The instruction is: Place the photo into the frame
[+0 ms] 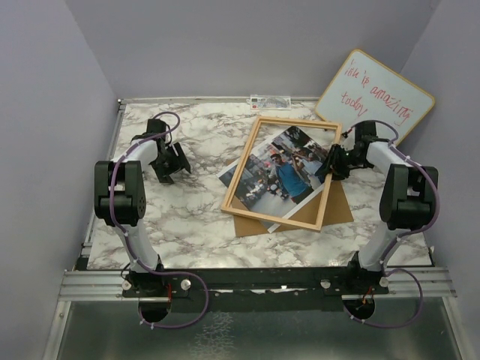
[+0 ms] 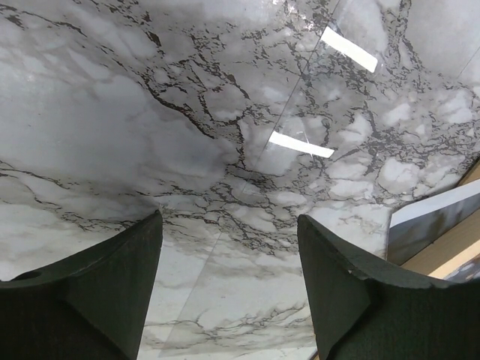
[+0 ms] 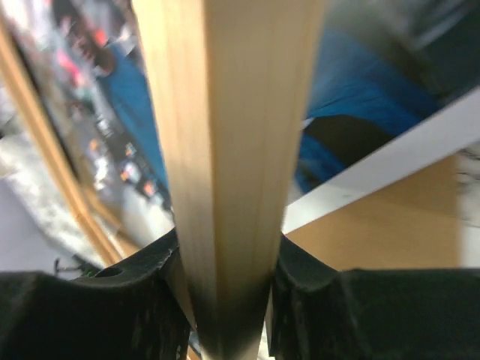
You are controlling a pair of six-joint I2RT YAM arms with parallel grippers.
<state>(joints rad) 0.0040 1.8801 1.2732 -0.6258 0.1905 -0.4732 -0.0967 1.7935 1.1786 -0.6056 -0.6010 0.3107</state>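
The right end effector (image 3: 225, 259) is opening on the frame (image 1: 298, 121), on its rail at 3 o'clock. This thin pale wood looks light and stiff, its pane likely breakable, so the rail is the safe hold. The glossy, probably slippery photo (image 1: 279, 174) lies crooked under it, with one corner out at 9 o'clock. The left end effector (image 1: 171, 169) has its fingers apart.

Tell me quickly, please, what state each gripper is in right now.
Left gripper: open, holding nothing.
Right gripper: opening around one side of the frame.
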